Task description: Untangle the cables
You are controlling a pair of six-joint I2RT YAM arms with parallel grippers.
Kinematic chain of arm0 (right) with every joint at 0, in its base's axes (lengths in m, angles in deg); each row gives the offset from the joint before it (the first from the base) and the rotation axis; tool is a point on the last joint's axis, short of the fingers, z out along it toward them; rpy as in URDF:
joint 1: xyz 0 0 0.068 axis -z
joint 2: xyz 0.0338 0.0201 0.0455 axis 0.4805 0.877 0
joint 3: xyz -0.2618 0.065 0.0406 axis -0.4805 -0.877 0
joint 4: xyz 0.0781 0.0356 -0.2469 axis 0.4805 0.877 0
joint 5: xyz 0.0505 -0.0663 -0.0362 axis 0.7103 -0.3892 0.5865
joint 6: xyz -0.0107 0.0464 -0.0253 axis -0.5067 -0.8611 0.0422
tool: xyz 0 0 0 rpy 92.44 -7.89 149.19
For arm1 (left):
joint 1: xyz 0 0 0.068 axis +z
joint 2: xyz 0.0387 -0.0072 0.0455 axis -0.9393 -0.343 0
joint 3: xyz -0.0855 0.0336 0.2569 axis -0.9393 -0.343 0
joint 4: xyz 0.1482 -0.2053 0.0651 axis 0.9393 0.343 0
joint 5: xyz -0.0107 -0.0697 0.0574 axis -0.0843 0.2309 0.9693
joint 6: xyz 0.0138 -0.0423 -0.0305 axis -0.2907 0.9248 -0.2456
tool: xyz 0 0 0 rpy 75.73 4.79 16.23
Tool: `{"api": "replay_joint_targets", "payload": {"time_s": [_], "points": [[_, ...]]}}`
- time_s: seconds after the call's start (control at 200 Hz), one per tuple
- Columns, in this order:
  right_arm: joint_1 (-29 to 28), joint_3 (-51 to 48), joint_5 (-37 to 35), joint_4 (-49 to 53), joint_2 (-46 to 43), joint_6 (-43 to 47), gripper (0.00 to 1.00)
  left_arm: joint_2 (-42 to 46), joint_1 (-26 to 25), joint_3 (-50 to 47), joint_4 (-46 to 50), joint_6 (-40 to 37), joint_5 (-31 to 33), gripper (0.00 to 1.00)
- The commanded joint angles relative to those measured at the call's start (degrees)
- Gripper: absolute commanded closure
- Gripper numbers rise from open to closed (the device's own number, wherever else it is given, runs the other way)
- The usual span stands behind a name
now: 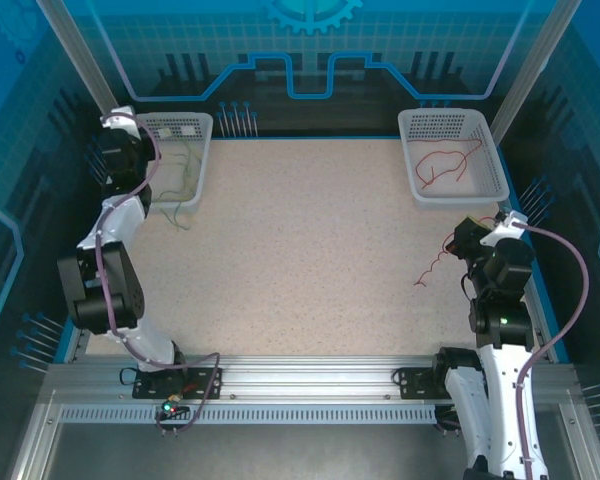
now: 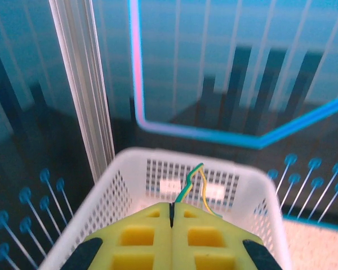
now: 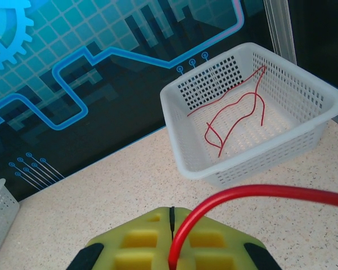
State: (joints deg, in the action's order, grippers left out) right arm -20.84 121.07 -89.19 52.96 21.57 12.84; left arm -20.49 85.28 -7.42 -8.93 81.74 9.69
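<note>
Currently, left fingers (image 2: pixel 138 236) pinch thin green and yellow wires (image 2: pixel 186 187) above a white perforated plastic basket (image 2: pixel 118 185); right fingers (image 3: pixel 138 239) pinch a thin red wire (image 3: pixel 259 190).

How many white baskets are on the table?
2. One basket sits at the far left corner, with green and yellow cables in it; the other basket sits at the far right, with red cable in it. None looks hidden.

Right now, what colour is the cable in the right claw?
Red cable, best in right wrist view.
</note>
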Motion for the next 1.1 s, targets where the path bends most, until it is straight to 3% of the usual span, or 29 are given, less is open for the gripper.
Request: {"api": "replay_joint_targets", "payload": {"time_s": [0.0, 0.075, 0.24, 0.555, 0.845, 1.096], "points": [[-0.38, 0.05, -0.4, 0.55, -0.82, 0.77, 1.0, -2.33, 0.01, 3.7, 4.95, 1.11, -1.24, 1.0], [-0.32, -0.07, -0.41, 0.43, -0.89, 0.56, 1.0, -5.05, -1.03, 6.07, 9.93, 0.95, -2.21, 1.0], [-0.37, -0.37, 0.04, -0.11, -1.13, -0.19, 1.0, -14.25, -3.54, 18.5, 31.04, 0.36, -1.7, 1.0], [-0.41, 0.63, 0.07, 0.61, -2.21, 0.89, 1.0, -26.62, -3.78, 32.26, 49.66, 3.86, -0.35, 1.0], [-0.41, 0.49, -0.02, 0.46, -2.72, 0.88, 1.0, -36.14, -3.82, 45.84, 59.27, 5.09, -1.16, 1.0], [-0.5, 1.2, -0.11, 0.6, -2.67, 1.14, 1.0, -37.84, -3.82, 49.89, 59.88, 4.61, -0.57, 1.0]]}}
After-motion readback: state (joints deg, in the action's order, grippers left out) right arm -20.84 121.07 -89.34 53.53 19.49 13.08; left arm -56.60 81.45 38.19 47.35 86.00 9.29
